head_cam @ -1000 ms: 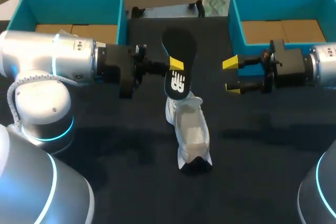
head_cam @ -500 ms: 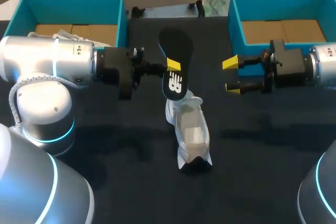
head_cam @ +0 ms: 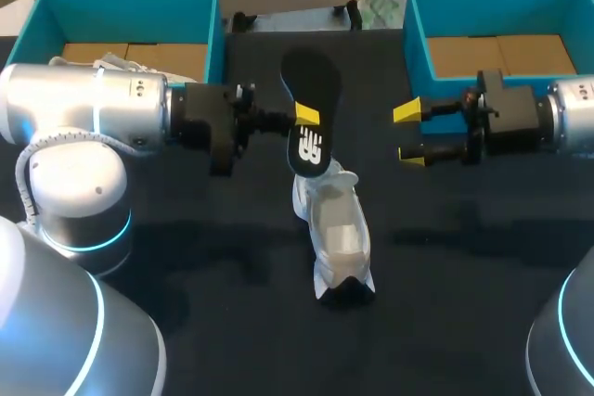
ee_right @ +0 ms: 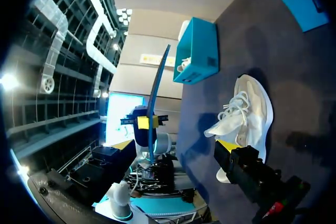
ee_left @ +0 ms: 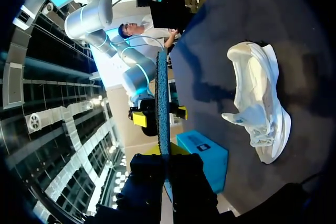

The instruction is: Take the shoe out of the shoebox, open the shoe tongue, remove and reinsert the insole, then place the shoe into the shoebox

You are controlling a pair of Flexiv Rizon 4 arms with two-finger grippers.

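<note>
A white shoe (head_cam: pixel 336 229) lies on the black table in the middle, its opening facing up. My left gripper (head_cam: pixel 307 118) is shut on a black insole (head_cam: pixel 312 90) with a white logo and holds it flat in the air above the shoe's far end. In the left wrist view the insole (ee_left: pixel 162 103) shows edge-on with a blue underside, clamped in my left gripper (ee_left: pixel 164 153), with the shoe (ee_left: pixel 258 103) off to the side. My right gripper (head_cam: pixel 408 134) hovers open to the right of the insole with nothing between its fingers. From the right wrist view the shoe (ee_right: pixel 245 113) lies beyond one finger (ee_right: pixel 242 165).
A teal shoebox (head_cam: pixel 56 8) stands at the back left with another white shoe (head_cam: pixel 119 61) inside. A second teal shoebox (head_cam: pixel 418 20) with a cardboard floor stands at the back right, just behind my right gripper. A white bag (head_cam: pixel 380 2) sits at the far edge.
My left gripper has barely moved with the insole. The right arm and the shoe have not moved.
</note>
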